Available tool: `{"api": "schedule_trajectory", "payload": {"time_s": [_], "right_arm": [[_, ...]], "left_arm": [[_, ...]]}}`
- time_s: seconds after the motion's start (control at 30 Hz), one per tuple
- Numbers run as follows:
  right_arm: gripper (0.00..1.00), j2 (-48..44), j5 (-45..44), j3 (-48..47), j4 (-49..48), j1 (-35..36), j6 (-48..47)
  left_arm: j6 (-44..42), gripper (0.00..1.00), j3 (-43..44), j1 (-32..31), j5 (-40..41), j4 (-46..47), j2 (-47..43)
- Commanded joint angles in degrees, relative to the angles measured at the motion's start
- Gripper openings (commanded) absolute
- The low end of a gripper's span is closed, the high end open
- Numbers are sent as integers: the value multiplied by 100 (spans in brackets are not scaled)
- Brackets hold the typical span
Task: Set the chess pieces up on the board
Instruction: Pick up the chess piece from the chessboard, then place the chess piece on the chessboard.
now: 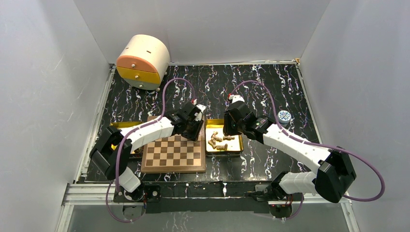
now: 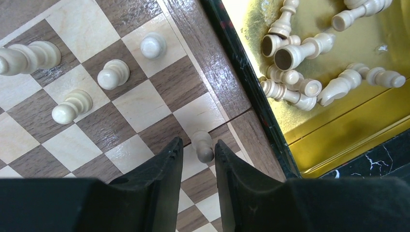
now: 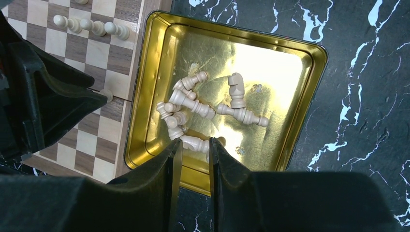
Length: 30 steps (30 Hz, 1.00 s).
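At board [image 2: 193, 58] edge, left hand [image 2: 198, 145] narrowly flanks pawn [image 2: 205, 152].

The left wall [image 1: 43, 96], the back wall [image 1: 208, 29] and the right wall [image 1: 358, 72] are plain and pale grey, and they close the scene on three sides. Between them lies a black counter [image 1: 212, 82] with thin white veins, like marble. A metal frame [image 1: 99, 116] runs along its left edge. In the far left corner stands a round cream drawer box [image 1: 142, 60] with an orange front and a yellow front. The light is even and the shadows are soft.
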State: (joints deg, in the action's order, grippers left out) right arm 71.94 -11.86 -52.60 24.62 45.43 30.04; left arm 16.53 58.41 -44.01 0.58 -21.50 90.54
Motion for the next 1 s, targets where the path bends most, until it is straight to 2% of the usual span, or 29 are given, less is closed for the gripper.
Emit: {"api": "schedule_trajectory", "payload": {"time_s": [0.0, 0.27, 0.6, 0.97], "right_arm": [[35, -202, -71, 57, -252, -17, 46], [34, -191, -47, 105, -292, -22, 57], [34, -154, 17, 136, -328, -17, 46], [34, -283, 73, 214, -362, -19, 28]], "left_arm": [[-18, 27, -45, -20, -58, -4, -11], [-19, 13, -9, -20, 82, -73, -252], [-97, 12, 566, 36, 703, -788, -769], [-376, 11, 607, 1386, 545, -888, -965]]}}
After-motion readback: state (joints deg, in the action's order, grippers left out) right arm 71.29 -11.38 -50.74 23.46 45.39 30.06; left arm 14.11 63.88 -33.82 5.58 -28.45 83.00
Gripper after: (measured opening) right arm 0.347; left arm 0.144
